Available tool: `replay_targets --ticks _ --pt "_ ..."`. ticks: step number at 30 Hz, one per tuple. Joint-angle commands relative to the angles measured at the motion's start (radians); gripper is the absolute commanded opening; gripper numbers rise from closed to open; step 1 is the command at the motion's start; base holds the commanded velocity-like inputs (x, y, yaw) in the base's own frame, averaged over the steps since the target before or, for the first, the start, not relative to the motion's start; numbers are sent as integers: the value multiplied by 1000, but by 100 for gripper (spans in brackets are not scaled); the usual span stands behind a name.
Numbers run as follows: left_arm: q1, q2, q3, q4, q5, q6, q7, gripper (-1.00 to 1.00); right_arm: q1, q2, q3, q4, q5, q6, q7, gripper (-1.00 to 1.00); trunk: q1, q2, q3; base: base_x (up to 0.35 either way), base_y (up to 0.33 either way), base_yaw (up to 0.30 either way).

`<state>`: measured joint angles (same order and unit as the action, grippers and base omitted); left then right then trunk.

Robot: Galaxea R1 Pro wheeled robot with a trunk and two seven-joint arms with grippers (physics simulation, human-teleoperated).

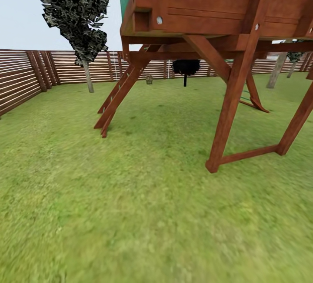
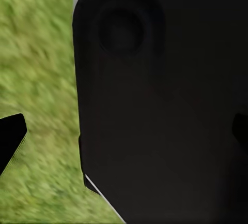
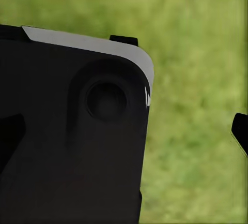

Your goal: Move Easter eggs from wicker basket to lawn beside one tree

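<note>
Fenced back garden
Green lawn (image 1: pixel 143 213), wooden playset (image 1: pixel 226 35), slatted fence (image 1: pixel 26 74) and a pale-trunked tree (image 1: pixel 87 69).

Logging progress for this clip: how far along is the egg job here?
Nothing looks done yet. The basket stands far off on the lawn by the fence, beyond the play frame; too small to show eggs. In hand: only the approach. Left: reaching it, taking the eggs out, laying them by one tree.

Red-brown wooden play tower (image 1: pixel 226 17) (slanted legs), slatted fence (image 1: pixel 26 74), pale sky (image 1: pixel 21 17)
</note>
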<state>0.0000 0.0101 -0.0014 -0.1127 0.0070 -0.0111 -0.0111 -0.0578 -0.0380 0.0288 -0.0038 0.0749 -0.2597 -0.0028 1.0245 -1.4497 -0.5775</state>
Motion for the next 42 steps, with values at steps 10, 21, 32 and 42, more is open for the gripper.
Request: replay_targets --ticks 10,21,32,42 --pt "0 1 0 -1 1 -1 -1 100 -1 0 2 1 7 -3 0 100 1 0 -1 313 0 0" --pt "0 1 0 -1 1 -1 -1 100 -1 0 2 1 7 -3 0 100 1 0 -1 313 0 0" --pt "0 0 0 0 1 -1 -1 100 -1 0 2 1 6 -3 0 100 1 0 -1 313 0 0" --pt "0 1 0 -1 1 -1 -1 100 -1 0 2 1 6 -3 0 100 1 0 -1 313 0 0"
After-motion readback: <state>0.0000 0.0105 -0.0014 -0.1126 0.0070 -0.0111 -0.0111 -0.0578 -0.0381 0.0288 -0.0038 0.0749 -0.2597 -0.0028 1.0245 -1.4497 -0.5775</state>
